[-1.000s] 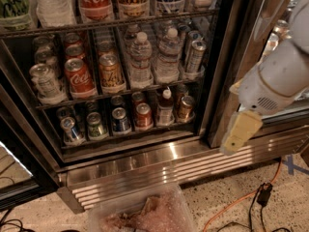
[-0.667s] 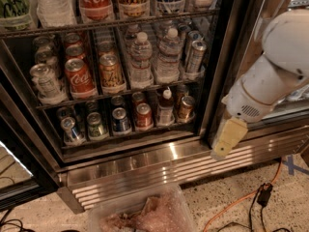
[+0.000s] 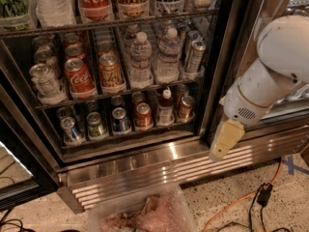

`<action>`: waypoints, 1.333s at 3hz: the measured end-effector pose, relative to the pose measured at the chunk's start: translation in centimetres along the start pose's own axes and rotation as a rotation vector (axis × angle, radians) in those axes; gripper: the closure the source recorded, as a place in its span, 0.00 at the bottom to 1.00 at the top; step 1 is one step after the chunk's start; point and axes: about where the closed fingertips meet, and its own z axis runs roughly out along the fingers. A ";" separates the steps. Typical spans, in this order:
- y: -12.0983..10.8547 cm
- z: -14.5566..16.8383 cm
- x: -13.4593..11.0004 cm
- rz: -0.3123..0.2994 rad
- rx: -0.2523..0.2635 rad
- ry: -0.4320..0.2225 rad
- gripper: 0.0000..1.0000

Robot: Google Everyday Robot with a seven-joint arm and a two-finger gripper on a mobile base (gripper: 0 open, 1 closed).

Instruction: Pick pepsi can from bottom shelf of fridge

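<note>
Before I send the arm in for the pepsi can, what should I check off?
1. Access: ok; the fridge is open and the bottom shelf is exposed.
2. Target: ok; the pepsi can stands upright in the front row, between the green can and the red can.
3. Alignment: not ok; the gripper hangs outside, right of the dark upright.
4. Straight path: not ok; that upright stands between.
5. Floor: cannot tell; the plastic tub and the orange cable lie nearby.

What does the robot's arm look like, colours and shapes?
The arm is smooth glossy white, built of bulbous rounded shells, with a small dotted vent grille near the wrist. It ends in a pale cream, blocky gripper, which hangs right of the fridge's bottom shelf.
</note>
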 end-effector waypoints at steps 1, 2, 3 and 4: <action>0.2 4.7 -2.0 -0.035 -0.047 -0.012 0.00; 0.6 10.0 -3.7 -0.055 -0.087 -0.032 0.00; 1.2 15.3 -5.0 -0.047 -0.135 -0.103 0.00; 1.2 15.3 -5.0 -0.047 -0.135 -0.104 0.00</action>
